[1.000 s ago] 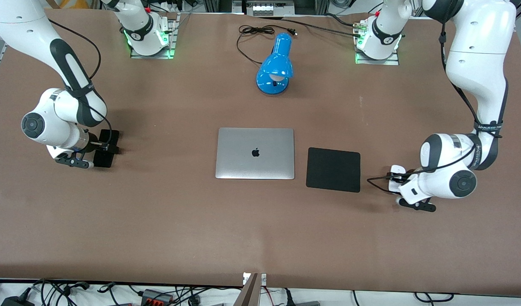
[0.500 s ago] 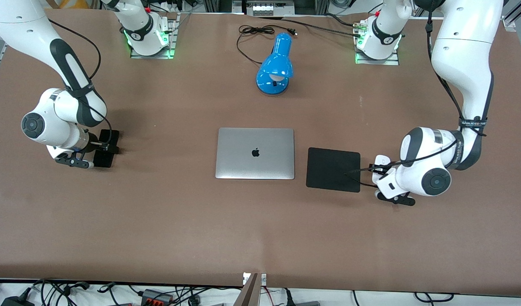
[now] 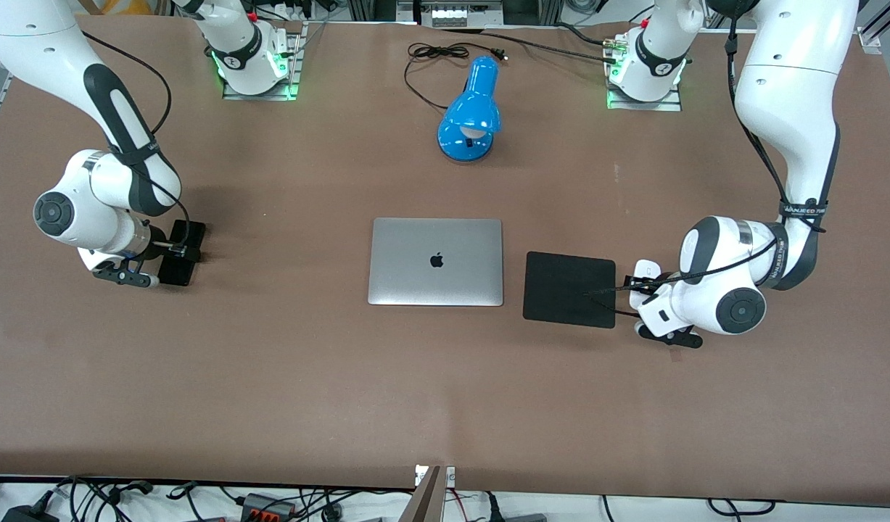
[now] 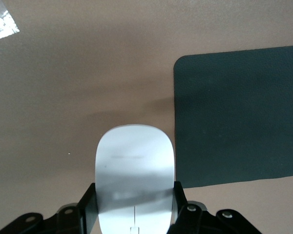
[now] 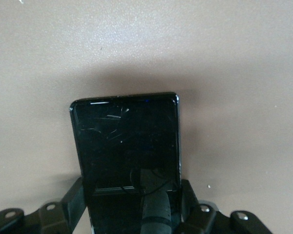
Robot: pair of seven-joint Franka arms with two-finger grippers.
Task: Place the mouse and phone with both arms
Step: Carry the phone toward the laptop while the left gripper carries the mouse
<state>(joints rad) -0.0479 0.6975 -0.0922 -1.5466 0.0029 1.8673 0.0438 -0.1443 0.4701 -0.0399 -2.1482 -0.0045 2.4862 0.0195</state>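
Mouse (image 4: 135, 180) clamped in left fingers (image 4: 86, 209) beside mouse pad (image 3: 569, 289); phone (image 5: 128, 146) in right fingers (image 5: 74, 200)

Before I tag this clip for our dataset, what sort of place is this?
Likely a robotics lab staged as a desk: a brown table with a closed silver laptop, black mouse pad and blue desk lamp, cables along its edges.

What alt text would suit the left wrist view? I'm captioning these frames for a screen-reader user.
The left gripper is shut on the mouse, a white oval held between its black fingers above the brown table. A black mouse pad lies flat on the table just beside the mouse, not yet under it.
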